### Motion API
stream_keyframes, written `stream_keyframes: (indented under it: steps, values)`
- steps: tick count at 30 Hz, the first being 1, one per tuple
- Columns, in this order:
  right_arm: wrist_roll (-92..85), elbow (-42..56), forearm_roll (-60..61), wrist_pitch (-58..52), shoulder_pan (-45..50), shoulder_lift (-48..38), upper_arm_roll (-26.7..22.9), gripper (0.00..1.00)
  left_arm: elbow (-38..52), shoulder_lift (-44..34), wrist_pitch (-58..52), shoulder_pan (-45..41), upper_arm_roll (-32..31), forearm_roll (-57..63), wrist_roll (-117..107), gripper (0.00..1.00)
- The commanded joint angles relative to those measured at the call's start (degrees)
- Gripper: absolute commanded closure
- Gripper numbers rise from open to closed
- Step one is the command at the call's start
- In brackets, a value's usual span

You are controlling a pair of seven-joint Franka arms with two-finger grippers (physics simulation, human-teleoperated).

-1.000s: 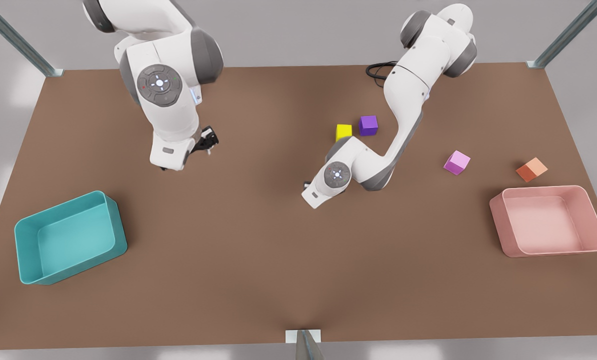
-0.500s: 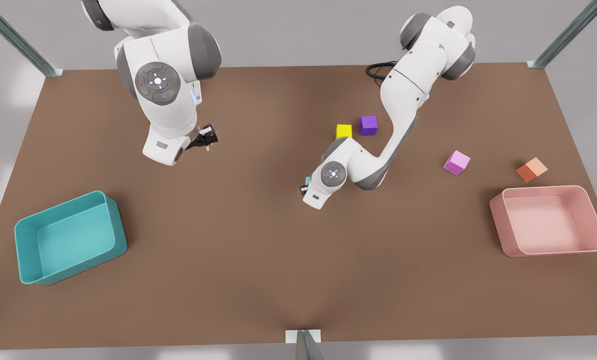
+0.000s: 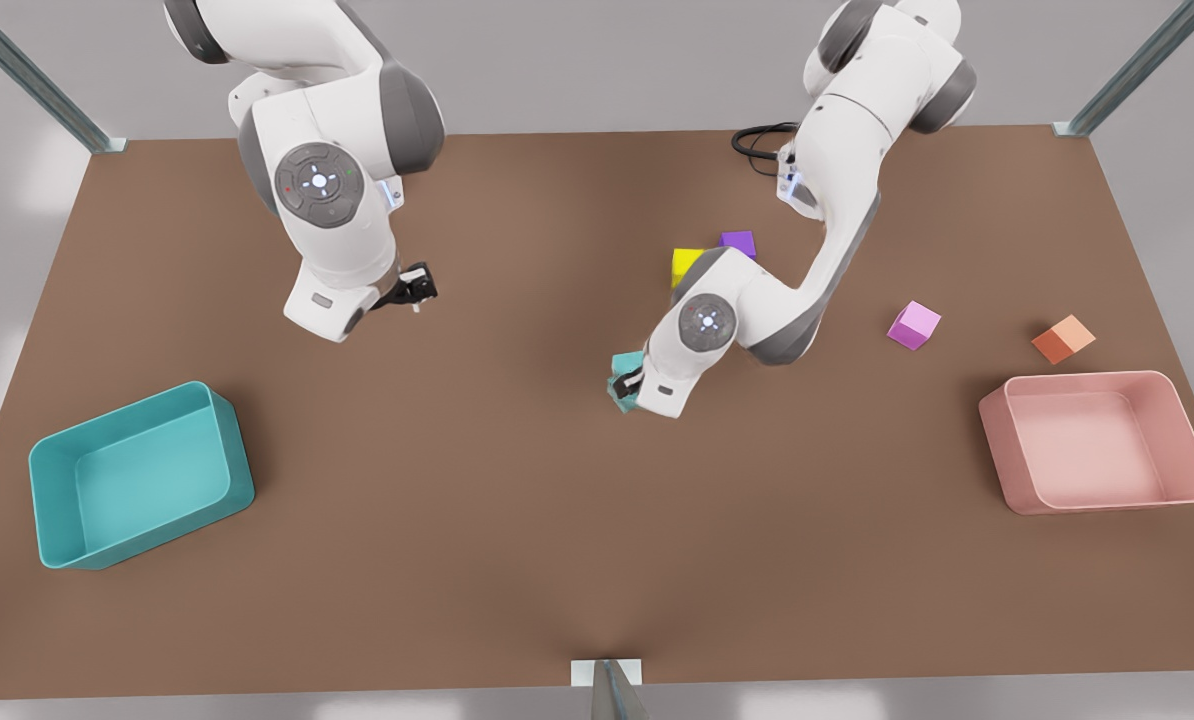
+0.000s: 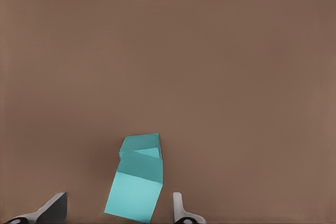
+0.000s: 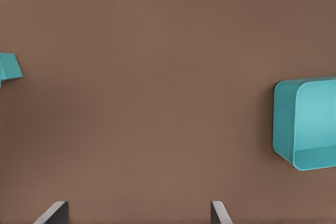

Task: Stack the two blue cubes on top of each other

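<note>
Left gripper (image 3: 629, 386) is sitting low over the middle of the desk (image 3: 517, 520), on the arm at the front view's right. In the left wrist view, the left gripper (image 4: 119, 199) is straddling the two blue cubes (image 3: 624, 364). Jaws are standing open with a visible gap on each side of the cubes, so they are gripping nothing.

The cubes are showing as one teal cluster in the left wrist view. The nearer cube (image 4: 134, 195) is lying over the other cube (image 4: 142, 142) and is twisted out of line with it. It is looking like a stack, but I cannot tell how squarely the two are seating. In the front view the arm's wrist is partly covering the cluster.

Right gripper (image 3: 412, 288) is waiting above bare desk, on the arm at the front view's left. In the right wrist view, the right gripper (image 5: 137, 205) is showing its jaws wide apart and empty, with the teal bin (image 5: 307, 124) and a corner of a blue cube (image 5: 9, 67) farther off.

The other items are sitting well apart from the stack:
- The yellow cube (image 3: 685, 262) and purple cube (image 3: 739, 240) are sitting close together behind the left arm's elbow.
- The pink cube (image 3: 914, 324) and orange cube (image 3: 1063, 338) are sitting toward the front view's right.
- The pink bin (image 3: 1097, 500) is sitting near the orange cube.
- The teal bin (image 3: 57, 500) is sitting at the front view's left.
</note>
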Motion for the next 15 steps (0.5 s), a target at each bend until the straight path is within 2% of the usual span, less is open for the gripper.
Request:
stream_keyframes:
  steps: [1, 2, 3, 4, 5, 6, 7, 10, 15]
  values:
    - [3.3, -0.7, 0.1, 1.3, 0.1, -0.1, 0.0, 0.0, 10.9, -0.5, -30.8, 8.0, 0.1, 3.7, 24.7, 0.0]
    - [3.4, -0.7, 0.2, 1.6, 0.1, 0.1, 0.0, 0.0, 13.8, -0.5, -34.8, 14.9, 0.1, 4.7, 41.4, 0.0]
    - [3.4, -0.7, 0.1, 2.1, 0.2, 0.2, 0.1, 0.0, 13.9, -1.2, -37.4, 18.3, -0.2, 5.8, 45.2, 0.0]
    - [3.3, -0.7, 0.1, 2.7, -0.1, 0.2, 0.0, 0.0, 10.9, -5.7, -34.8, 19.4, 0.5, 6.5, 49.7, 0.0]
    - [2.5, -0.6, 0.1, 3.5, -1.3, 0.5, -0.2, 0.0, -0.1, -14.8, -31.3, 14.5, 7.9, 7.3, 59.0, 0.0]
    - [2.5, -0.7, 0.1, 3.6, -2.4, 0.3, -0.4, 0.0, 1.2, -16.2, -38.8, 9.5, 14.4, 5.1, 59.9, 0.0]
    - [2.3, -1.1, 0.3, 3.5, -4.4, 0.0, -0.3, 0.0, 6.2, -15.4, -43.7, 9.4, 14.8, 2.9, 60.6, 0.0]
    - [-3.1, -2.8, 0.3, 2.9, -10.2, -1.2, -0.4, 0.0, 6.3, -14.8, -43.4, 8.0, 14.8, 3.3, 60.5, 0.0]
    - [-2.7, -13.2, 1.5, 5.2, -12.2, -8.3, -0.5, 0.0, 6.3, -14.3, -43.4, 7.8, 14.8, 3.2, 60.5, 0.0]
